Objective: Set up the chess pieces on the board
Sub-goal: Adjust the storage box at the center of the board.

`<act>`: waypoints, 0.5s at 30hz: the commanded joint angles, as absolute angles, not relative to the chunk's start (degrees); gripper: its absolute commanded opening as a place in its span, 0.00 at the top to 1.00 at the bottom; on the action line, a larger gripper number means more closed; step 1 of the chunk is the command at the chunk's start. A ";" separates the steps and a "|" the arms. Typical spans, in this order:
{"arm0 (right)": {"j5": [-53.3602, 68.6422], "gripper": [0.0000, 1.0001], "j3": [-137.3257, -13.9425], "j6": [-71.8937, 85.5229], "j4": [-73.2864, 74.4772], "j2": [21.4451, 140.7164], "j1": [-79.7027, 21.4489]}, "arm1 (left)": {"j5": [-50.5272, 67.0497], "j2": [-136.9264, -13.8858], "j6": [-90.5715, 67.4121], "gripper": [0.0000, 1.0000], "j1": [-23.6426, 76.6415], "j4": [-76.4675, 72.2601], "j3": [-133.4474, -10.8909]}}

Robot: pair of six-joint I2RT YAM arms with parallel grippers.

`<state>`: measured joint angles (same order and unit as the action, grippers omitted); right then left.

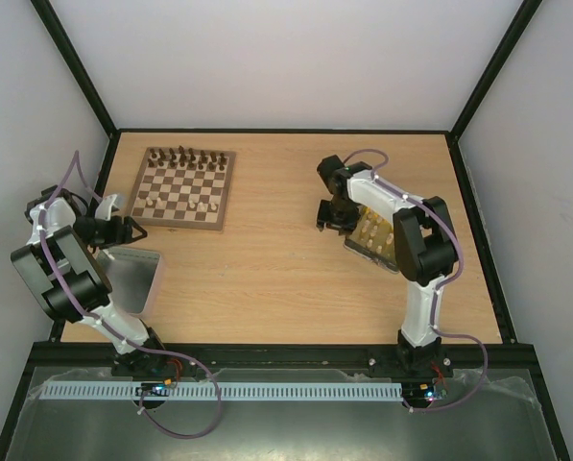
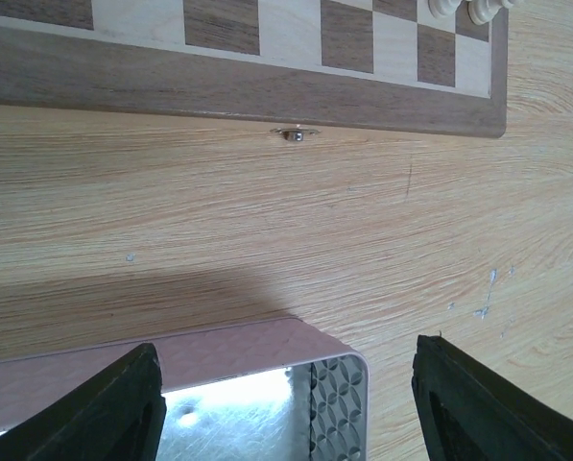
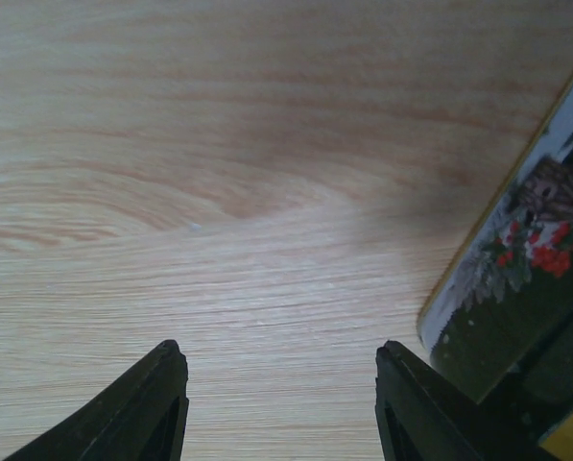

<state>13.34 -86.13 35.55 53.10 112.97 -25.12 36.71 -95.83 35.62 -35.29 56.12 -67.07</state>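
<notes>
Hovering left fingers (image 2: 113, 408): spread wide, empty, above a corner of the grey lid (image 2: 238, 351), near the board (image 2: 219, 82).
Your right fingers (image 3: 152, 403): parted, gripping nothing, over bare tabletop (image 3: 219, 144) beside the tray (image 3: 502, 279).
Your chess pieces (image 1: 185, 157): some standing on the board.

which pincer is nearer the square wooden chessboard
Left. The left pincer hovers just off the near-left corner of the square wooden chessboard. The right pincer is far off to the board's right, beside the shiny yellow metal tray.
</notes>
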 commanded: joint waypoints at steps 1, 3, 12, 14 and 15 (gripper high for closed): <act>12.13 0.49 -81.54 35.35 52.46 111.43 -25.05 | 36.39 -94.60 36.15 0.29 -35.16 57.44 -66.45; 12.24 0.49 -78.86 35.59 51.86 109.85 -25.05 | 36.30 -94.72 36.15 0.29 -35.16 57.38 -66.43; 11.01 0.48 -68.23 35.26 53.29 99.96 -24.96 | 35.45 -94.92 35.54 0.28 -35.16 56.31 -65.89; 9.91 0.48 -67.60 35.24 54.29 98.46 -24.85 | 35.48 -94.96 35.21 0.28 -35.16 55.93 -65.63; 9.49 0.48 -67.47 35.12 54.63 97.88 -24.83 | 35.50 -95.00 34.98 0.28 -35.16 55.75 -65.51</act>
